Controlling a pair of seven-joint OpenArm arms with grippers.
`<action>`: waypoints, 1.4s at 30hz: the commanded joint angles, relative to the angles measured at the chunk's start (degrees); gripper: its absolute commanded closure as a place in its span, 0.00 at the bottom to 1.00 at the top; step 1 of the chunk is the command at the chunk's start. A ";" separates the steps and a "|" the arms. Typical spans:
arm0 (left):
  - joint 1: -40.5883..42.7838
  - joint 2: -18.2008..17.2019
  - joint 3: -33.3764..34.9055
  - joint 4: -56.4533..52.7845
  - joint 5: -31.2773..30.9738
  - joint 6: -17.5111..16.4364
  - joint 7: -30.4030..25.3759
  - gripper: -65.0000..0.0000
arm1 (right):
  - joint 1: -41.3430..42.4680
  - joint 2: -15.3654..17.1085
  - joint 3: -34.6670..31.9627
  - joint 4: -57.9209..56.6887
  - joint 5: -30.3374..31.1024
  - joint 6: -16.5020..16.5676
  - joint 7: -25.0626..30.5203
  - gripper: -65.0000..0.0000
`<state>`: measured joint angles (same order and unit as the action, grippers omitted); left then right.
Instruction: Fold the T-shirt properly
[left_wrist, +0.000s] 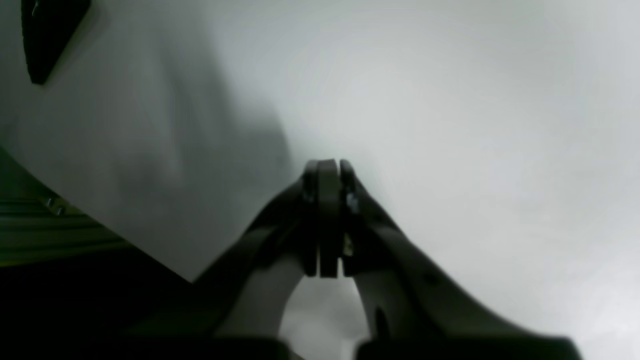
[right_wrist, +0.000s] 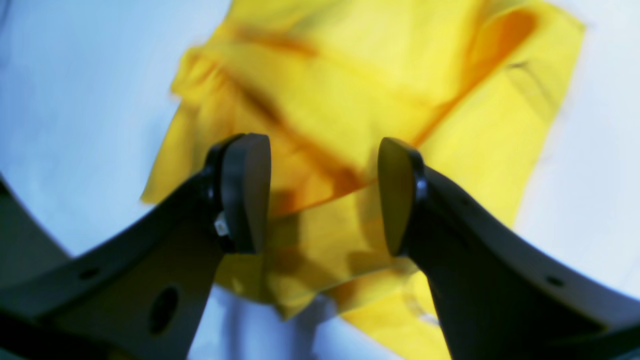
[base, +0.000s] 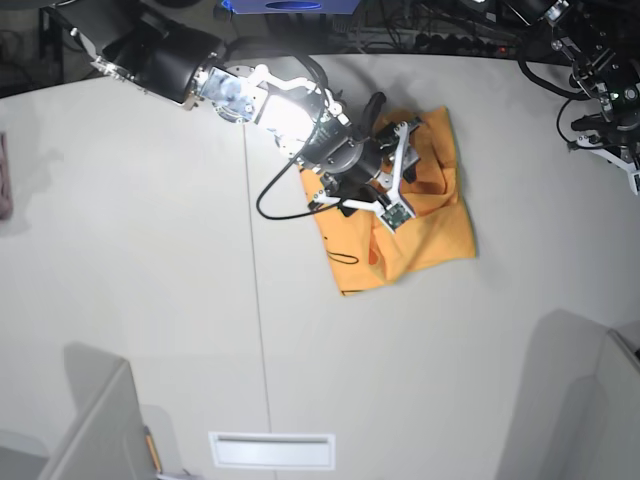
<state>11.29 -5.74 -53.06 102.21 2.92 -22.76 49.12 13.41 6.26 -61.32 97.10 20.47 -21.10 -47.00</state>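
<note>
right gripper open over the shirt, holding nothing

its jaws stand wide above a rumpled fold, likely placed to pick the next edge. the shirt lies part-folded in a bunched block just right of centre on the table. left gripper is closed and empty, parked at the far right, well apart, so it stays clear of the work.

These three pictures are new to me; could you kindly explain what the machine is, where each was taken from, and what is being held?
It is a robot with two arms at a white table. The overhead picture shows the whole scene; the other two come from cameras on the wrists. An orange T-shirt, partly folded, lies on the table. The right hand hangs over it with fingers apart, holding nothing. The left hand is shut, empty, off at the table's side, above bare surface. A pinkish cloth peeks in at the left edge.
</note>
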 joint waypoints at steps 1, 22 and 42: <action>-0.26 -0.90 -0.26 0.86 0.20 0.04 -0.82 1.00 | 1.14 -0.50 0.35 -0.09 -1.26 -0.22 1.60 0.52; -0.26 -0.90 -0.26 0.86 0.29 0.04 -0.82 1.00 | 0.70 -4.46 0.18 -2.29 -6.27 -0.13 4.50 0.81; -0.26 -0.99 -0.26 0.86 0.20 0.04 -0.82 1.00 | 3.69 -9.91 0.35 -5.89 -6.18 3.04 7.75 1.00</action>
<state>11.29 -5.82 -53.06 102.19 2.96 -22.76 49.15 15.99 -2.63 -61.14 90.45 14.76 -18.44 -40.93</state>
